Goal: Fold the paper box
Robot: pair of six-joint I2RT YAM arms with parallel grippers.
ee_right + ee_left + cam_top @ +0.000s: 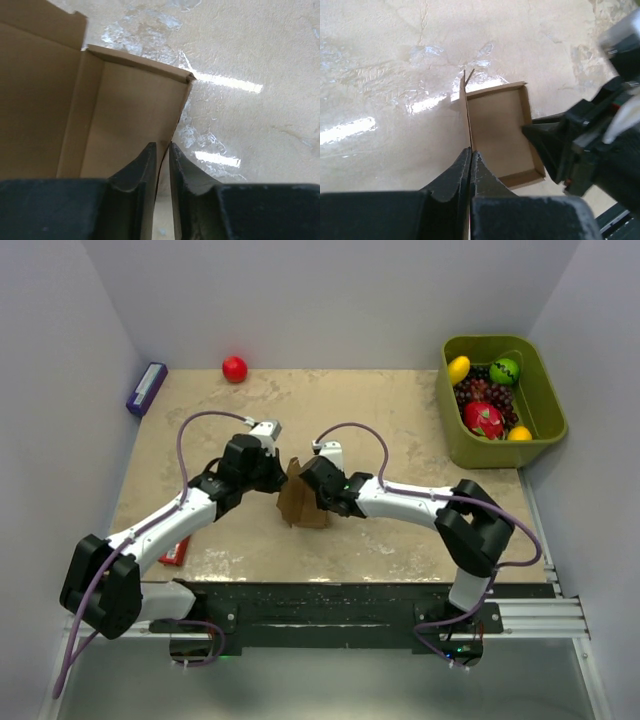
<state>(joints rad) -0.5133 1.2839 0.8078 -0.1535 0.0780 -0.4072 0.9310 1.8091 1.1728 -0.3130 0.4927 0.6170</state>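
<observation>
The left gripper (pixel 471 154) is pinching the tall, thin side flap of the paper box (pixel 300 502). Its two black fingers are pressing together with only the card between them. The right gripper (pixel 162 150) is opening around the opposite wall, its fingers slightly apart and the card edge running down the slit between them.

The box is sitting at the middle of the table (pixel 400 410), caught between the two grippers, which are coming at it from 9 and 3 o'clock.

The left wrist view is showing the whole shallow tray with its low walls, and the right gripper reaching in from 3 o'clock. The right wrist view is showing only one corner of the tray, with a flap rising toward 10 o'clock.

Only the overhead view is taking in the rest of the table:
- a green bin (pixel 548 415) of fruit at 2 o'clock
- a red ball (pixel 234 368) near 11 o'clock
- a purple box (pixel 146 388) at 10 o'clock
- a red packet (pixel 175 552) at 8 o'clock, lying just beside the left arm
</observation>
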